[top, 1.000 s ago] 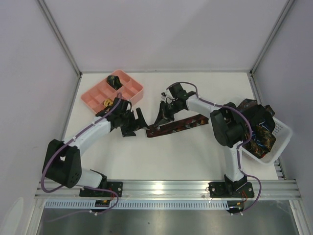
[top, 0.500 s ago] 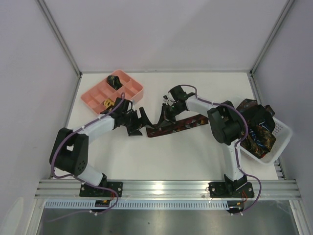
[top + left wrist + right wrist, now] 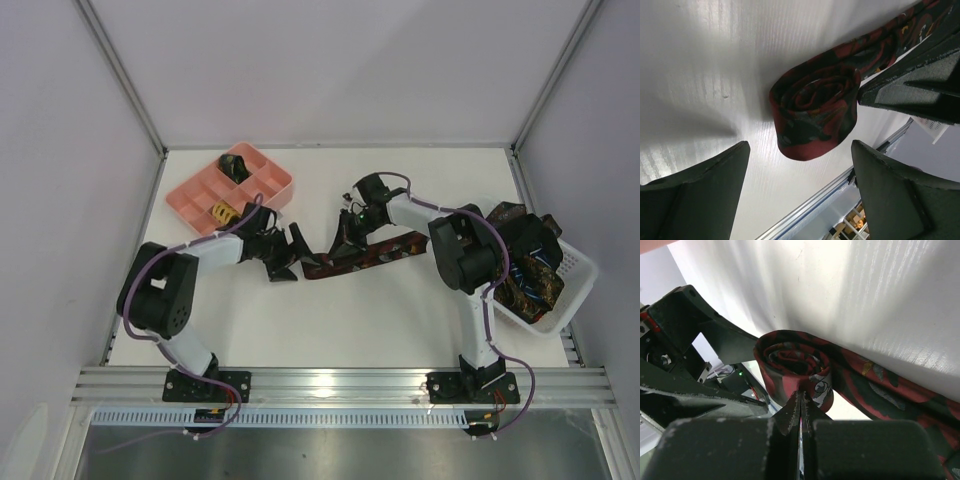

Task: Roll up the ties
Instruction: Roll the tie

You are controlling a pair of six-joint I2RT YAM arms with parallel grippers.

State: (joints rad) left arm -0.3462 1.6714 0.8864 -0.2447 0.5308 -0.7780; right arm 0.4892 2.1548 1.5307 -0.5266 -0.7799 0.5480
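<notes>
A dark tie patterned in red (image 3: 385, 250) lies across the middle of the table, its left end wound into a roll (image 3: 316, 267). The left wrist view shows that roll (image 3: 815, 112) just ahead of my open left gripper (image 3: 800, 150), with one finger (image 3: 700, 192) on each side and short of it. My right gripper (image 3: 801, 402) is shut, its tips pressed against the side of the roll (image 3: 792, 357) with nothing between them. From above, the left gripper (image 3: 290, 255) and right gripper (image 3: 345, 243) flank the rolled end.
A pink compartment tray (image 3: 178, 203) stands at the back left, holding a dark rolled tie (image 3: 235, 165) and a yellow-patterned one (image 3: 222, 212). A white mesh basket (image 3: 580, 262) with more ties sits at the right edge, behind the right arm.
My left arm has swung right and brought its open gripper up to the rolled end. The right gripper has shifted slightly right and stays shut against the roll.
</notes>
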